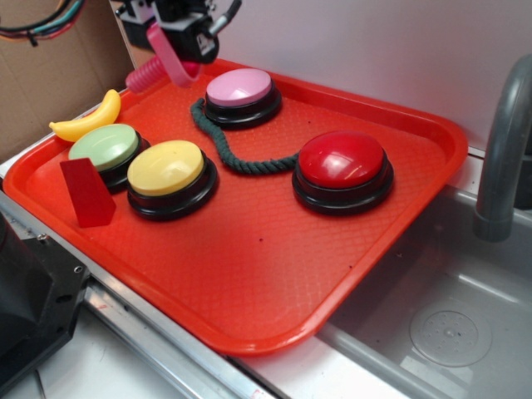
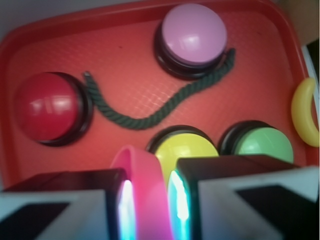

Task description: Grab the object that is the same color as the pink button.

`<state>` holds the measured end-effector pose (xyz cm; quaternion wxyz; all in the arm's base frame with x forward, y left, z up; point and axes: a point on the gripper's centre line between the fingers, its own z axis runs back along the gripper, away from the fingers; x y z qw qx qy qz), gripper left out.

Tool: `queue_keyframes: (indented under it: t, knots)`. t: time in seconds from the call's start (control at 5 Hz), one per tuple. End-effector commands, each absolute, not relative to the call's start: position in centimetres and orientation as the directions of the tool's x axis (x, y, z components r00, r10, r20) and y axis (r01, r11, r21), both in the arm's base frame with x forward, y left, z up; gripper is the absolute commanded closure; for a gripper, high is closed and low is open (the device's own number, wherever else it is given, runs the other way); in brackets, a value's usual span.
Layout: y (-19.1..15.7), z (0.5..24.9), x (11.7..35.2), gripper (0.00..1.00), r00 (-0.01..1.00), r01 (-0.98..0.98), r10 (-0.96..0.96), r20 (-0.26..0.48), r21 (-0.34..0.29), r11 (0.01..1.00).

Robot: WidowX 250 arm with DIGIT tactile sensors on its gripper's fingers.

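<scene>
Pink ribbed plastic marks the small toy bolt, clamped by its flat plate in the black end effector, which hangs tilted at the back left, just left of the pale pink dome button on a black round base. The bolt's shaft juts out to the left, apparently clear of the textured red plastic tray.

Going left to right from that button, the exterior view alone shows a dark red wedge-shaped block at the tray's left edge and the grey metal sink at far right; the curved yellow toy banana, the green dome button, the yellow dome button, the twisted dark green rope and the glossy red dome button appear in both.

Only the wrist view shows the grip close up: the fingers press the pink plate from both sides.
</scene>
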<state>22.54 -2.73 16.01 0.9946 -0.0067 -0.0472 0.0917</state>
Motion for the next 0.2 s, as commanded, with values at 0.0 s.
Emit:
queue_keyframes:
  t: [0.0]
  knots:
    - [-1.09,17.67,23.83,1.00,0.999,-0.032,0.031,0.035,0.012,0.999]
